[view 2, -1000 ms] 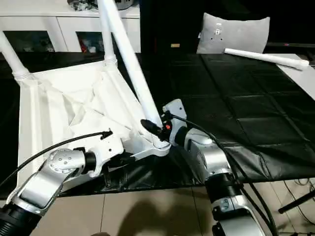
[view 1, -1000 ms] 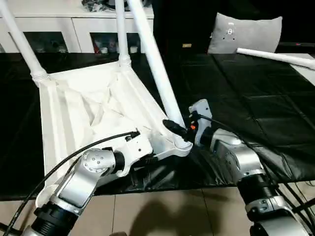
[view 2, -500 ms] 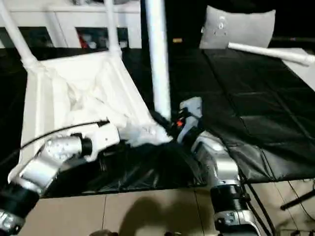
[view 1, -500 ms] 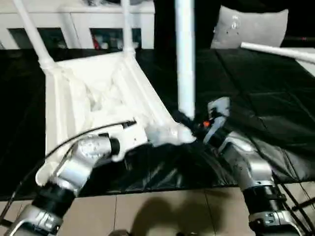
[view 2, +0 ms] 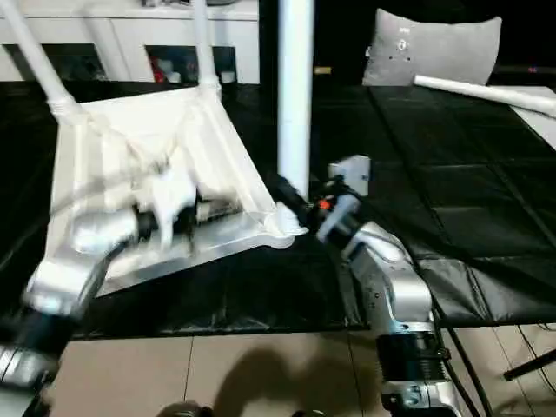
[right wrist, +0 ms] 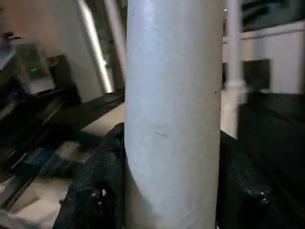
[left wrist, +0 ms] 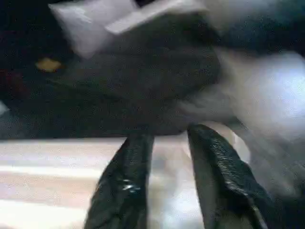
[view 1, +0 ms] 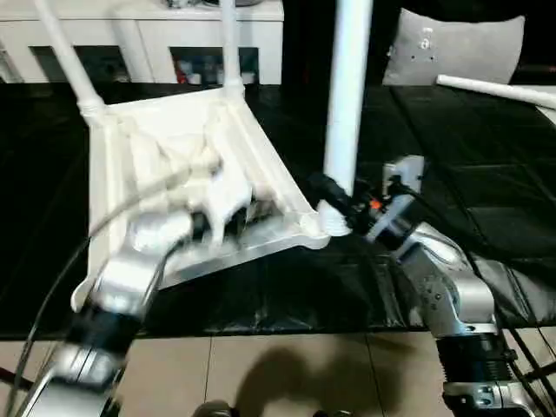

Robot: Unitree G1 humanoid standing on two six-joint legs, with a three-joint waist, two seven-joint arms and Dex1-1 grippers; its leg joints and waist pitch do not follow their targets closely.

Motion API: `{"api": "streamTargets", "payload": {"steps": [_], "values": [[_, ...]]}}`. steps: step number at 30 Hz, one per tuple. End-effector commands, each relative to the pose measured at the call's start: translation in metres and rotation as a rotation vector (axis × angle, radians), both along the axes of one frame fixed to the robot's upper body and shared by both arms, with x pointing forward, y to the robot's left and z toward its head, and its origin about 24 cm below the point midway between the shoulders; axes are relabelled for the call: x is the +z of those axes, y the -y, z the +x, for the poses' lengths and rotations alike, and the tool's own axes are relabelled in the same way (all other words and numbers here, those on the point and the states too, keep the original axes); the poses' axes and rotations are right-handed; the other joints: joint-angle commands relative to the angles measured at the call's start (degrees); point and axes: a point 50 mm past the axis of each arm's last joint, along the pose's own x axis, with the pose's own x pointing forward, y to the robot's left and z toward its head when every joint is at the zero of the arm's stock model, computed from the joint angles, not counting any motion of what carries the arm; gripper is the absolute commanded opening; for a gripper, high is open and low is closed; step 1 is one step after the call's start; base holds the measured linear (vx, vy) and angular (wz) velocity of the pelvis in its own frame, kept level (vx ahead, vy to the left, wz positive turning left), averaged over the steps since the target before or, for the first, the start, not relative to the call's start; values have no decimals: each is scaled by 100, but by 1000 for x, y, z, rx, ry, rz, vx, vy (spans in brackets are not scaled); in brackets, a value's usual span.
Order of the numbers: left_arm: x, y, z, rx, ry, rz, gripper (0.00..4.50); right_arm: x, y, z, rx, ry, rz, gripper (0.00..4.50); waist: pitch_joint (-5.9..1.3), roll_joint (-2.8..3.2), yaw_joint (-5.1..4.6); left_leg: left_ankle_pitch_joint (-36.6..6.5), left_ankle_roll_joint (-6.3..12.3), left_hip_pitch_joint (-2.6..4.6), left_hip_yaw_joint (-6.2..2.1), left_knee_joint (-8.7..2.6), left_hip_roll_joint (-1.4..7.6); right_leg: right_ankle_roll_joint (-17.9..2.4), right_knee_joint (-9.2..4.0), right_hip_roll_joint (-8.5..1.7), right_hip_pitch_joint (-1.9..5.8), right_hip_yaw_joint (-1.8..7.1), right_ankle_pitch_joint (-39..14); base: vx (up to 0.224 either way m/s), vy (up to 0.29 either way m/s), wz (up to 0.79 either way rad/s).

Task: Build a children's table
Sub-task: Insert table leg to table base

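The tabletop lies upside down on the work surface, at its left side. Two legs stand at its far corners, a third leg at its near right corner. A fourth leg lies far right, beside a pillow.

Readable text: none on any surface.
Grey pillow: a small light mark on its front, too small to read.
Labels, brands, numbers: none legible.
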Motion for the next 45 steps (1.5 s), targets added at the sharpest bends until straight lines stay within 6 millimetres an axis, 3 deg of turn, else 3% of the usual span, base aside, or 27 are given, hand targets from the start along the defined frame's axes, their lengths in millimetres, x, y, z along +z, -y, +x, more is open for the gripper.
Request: {"api": "streamTargets", "payload": {"steps": [1,6,7,12,13,16,17,20,24,25,27,28,33,35,37,40,42,44,45], "values": [[9,2,15,120,-5,-17,141,8,-6,-2,21,29,-18,189,-374,34,8,-891,150,55,-152,-405,379,-612,-443,-601,357,425,-1493,0,0,0],[21,11,31,239,-18,-50,141,6,-10,-3,39,22,-43,189,-408,-22,27,-496,283,3,-146,-345,339,-648,-390,-616,385,426,-1026,0,0,0],[33,23,35,228,-12,-115,141,2,-12,-3,41,13,-71,189,-423,-34,33,-360,339,-24,-138,-326,319,-653,-379,-616,404,422,-931,0,0,0],[52,56,26,73,9,-185,141,-4,-13,-4,46,2,-116,189,-447,-26,95,-136,522,-28,-157,-295,354,-879,-318,-630,403,411,-422,0,0,0],[53,59,23,50,12,-190,141,-5,-13,-4,41,-2,-118,189,-449,4,93,-134,539,-37,-169,-295,366,-881,-311,-644,413,409,-384,0,0,0],[57,66,17,0,11,-207,141,-7,-11,-3,19,-13,-132,189,-441,9,98,-198,546,-22,-158,-295,363,-916,-323,-634,404,408,-426,0,0,0],[59,70,10,-38,15,-197,141,-12,-7,1,-27,-33,-155,189,-437,49,103,-271,482,-17,-165,-301,375,-906,-339,-636,403,406,-553,0,0,0],[60,75,3,-75,8,-191,141,-17,-3,5,-74,-55,-181,189,-437,59,112,-353,376,5,-159,-307,377,-915,-347,-627,395,408,-666,0,0,0],[60,78,-2,-95,17,-163,141,-20,-2,7,-96,-76,-193,189,-428,50,137,-493,326,12,-161,-315,371,-777,-375,-610,398,404,-878,0,0,0],[61,81,-4,-107,24,-151,141,-22,-1,8,-105,-85,-202,189,-429,0,131,-467,330,12,-162,-321,381,-767,-369,-611,402,407,-845,0,0,0],[62,82,-6,-115,27,-146,141,-23,0,8,-111,-89,-206,189,-435,34,141,-413,336,11,-160,-309,378,-808,-354,-623,395,412,-779,0,0,0],[62,82,-6,-112,33,-133,141,-24,1,9,-115,-94,-210,189,-437,11,140,-368,352,6,-158,-307,374,-820,-341,-617,401,414,-712,0,0,0],[59,77,-6,-90,36,-114,141,-26,2,10,-119,-96,-219,189,-438,21,133,-314,386,-6,-156,-297,364,-787,-338,-614,408,409,-690,0,0,0],[53,66,-4,-52,32,-94,141,-26,4,10,-126,-98,-222,189,-437,45,124,-333,375,1,-161,-299,369,-783,-339,-607,399,406,-705,0,0,0],[40,43,4,44,22,-42,141,-25,12,9,-150,-100,-222,189,-431,40,109,-393,366,1,-157,-303,355,-736,-352,-597,400,405,-768,0,0,0],[27,25,7,79,-30,-23,167,-24,21,9,-175,-103,-215,189,-441,67,107,-441,314,26,-149,-302,337,-588,-377,-575,382,401,-965,0,0,0],[13,14,4,65,-85,-1,167,-23,31,9,-201,-108,-214,189,-446,69,108,-423,296,27,-153,-304,350,-619,-360,-572,373,404,-875,0,0,0],[5,10,2,50,-110,16,198,-23,37,9,-213,-113,-221,189,-450,71,115,-397,302,35,-155,-306,354,-660,-347,-577,367,408,-779,0,0,0],[-2,7,1,56,-115,40,205,-23,43,9,-227,-116,-234,189,-453,46,109,-385,321,39,-143,-301,358,-696,-343,-574,364,412,-711,0,0,0]]}}
